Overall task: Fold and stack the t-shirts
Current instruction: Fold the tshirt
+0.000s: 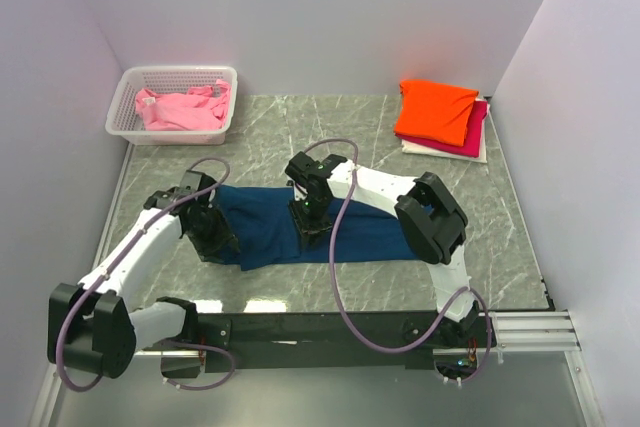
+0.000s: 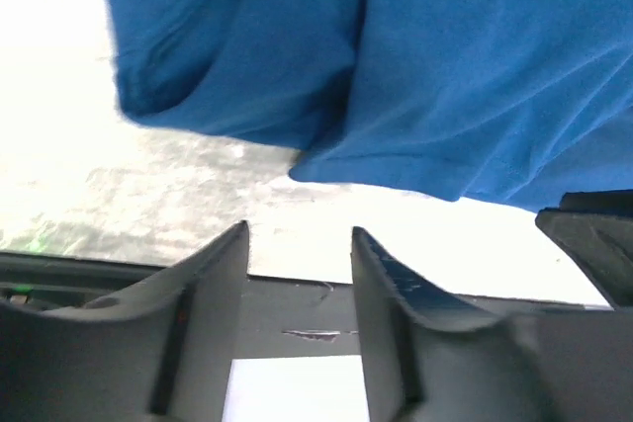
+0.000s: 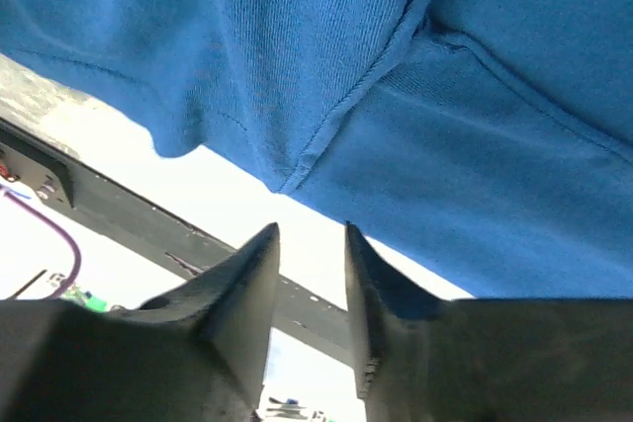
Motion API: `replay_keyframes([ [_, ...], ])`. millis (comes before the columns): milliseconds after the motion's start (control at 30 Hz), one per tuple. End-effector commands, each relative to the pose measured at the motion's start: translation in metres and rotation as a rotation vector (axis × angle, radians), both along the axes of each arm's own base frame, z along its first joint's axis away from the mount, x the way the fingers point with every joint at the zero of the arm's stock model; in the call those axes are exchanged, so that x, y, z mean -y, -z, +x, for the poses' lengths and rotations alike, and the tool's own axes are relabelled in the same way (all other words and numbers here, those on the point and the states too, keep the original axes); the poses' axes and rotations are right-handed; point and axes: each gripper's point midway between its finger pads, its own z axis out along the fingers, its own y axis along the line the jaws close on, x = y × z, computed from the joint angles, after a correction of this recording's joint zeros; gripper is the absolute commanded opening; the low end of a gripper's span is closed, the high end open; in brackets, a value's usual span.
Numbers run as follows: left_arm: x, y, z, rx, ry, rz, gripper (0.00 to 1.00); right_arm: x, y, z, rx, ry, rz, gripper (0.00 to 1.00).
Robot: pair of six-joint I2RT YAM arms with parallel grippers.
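Heads up: left end effector (image 2: 297, 236) and right end effector (image 3: 310, 231) both sit apart, empty, over the part-folded dark navy cloth t-shirt (image 1: 372, 237) lying mid grey marbled tabletop (image 1: 260, 137), so your next pinch may catch one layer and drag the fold open.

Marble table (image 1: 270, 137) bears navy tee (image 1: 372, 237), basket (image 1: 119, 123), tee stack (image 1: 437, 110)

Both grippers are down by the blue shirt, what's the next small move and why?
Probably grip the navy t-shirt for another fold: left gripper and right gripper stand open and empty at its edge, and it lies as a long strip.
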Motion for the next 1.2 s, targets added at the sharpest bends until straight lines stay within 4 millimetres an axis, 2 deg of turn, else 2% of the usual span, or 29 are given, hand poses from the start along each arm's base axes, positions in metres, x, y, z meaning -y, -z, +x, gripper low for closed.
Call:
replay_keyframes([
  [0, -0.010, -0.026, 0.012, 0.080, -0.058, 0.046, 0.52, 0.003, -0.027, 0.008, 0.078, -0.011, 0.034, 0.41],
  [67, -0.010, -0.044, 0.024, 0.143, -0.065, 0.046, 0.57, 0.007, -0.042, 0.014, 0.138, 0.005, 0.039, 0.45],
  [167, -0.005, -0.060, 0.045, 0.211, -0.052, 0.031, 0.60, 0.016, -0.064, 0.023, 0.202, 0.055, 0.063, 0.48],
  [200, 0.000, -0.065, 0.055, 0.242, -0.042, 0.010, 0.59, 0.023, -0.063, 0.025, 0.214, 0.074, 0.053, 0.49],
  [233, 0.005, -0.066, 0.065, 0.251, -0.030, 0.000, 0.60, 0.029, -0.075, 0.034, 0.245, 0.116, 0.078, 0.49],
  [367, 0.024, -0.069, 0.100, 0.289, 0.010, -0.044, 0.59, 0.057, -0.077, 0.054, 0.291, 0.217, 0.088, 0.49],
  [400, 0.031, -0.070, 0.110, 0.311, 0.022, -0.064, 0.59, 0.075, -0.073, 0.066, 0.296, 0.272, 0.074, 0.49],
  [433, 0.040, -0.061, 0.115, 0.281, 0.045, -0.087, 0.59, 0.084, -0.071, 0.073, 0.307, 0.291, 0.069, 0.49],
  [467, 0.047, -0.061, 0.121, 0.286, 0.063, -0.108, 0.59, 0.093, -0.066, 0.080, 0.315, 0.317, 0.063, 0.49],
  [500, 0.052, -0.051, 0.129, 0.272, 0.075, -0.119, 0.59, 0.110, -0.063, 0.093, 0.325, 0.360, 0.048, 0.50],
  [567, 0.061, -0.043, 0.136, 0.254, 0.102, -0.145, 0.59, 0.126, -0.059, 0.109, 0.345, 0.406, 0.040, 0.50],
  [600, 0.062, -0.027, 0.139, 0.215, 0.107, -0.138, 0.59, 0.141, -0.052, 0.118, 0.341, 0.440, 0.022, 0.49],
  [733, 0.065, -0.010, 0.154, 0.177, 0.136, -0.122, 0.60, 0.167, -0.039, 0.138, 0.343, 0.483, -0.015, 0.49],
  [833, 0.067, 0.012, 0.155, 0.125, 0.152, -0.115, 0.60, 0.183, -0.025, 0.149, 0.336, 0.518, -0.058, 0.49],
  [1000, 0.067, 0.041, 0.148, 0.039, 0.172, -0.112, 0.60, 0.203, -0.001, 0.148, 0.262, 0.598, -0.118, 0.48],
  [1167, 0.061, 0.045, 0.152, 0.039, 0.185, -0.069, 0.60, 0.225, 0.000, 0.129, 0.244, 0.648, -0.178, 0.48],
])
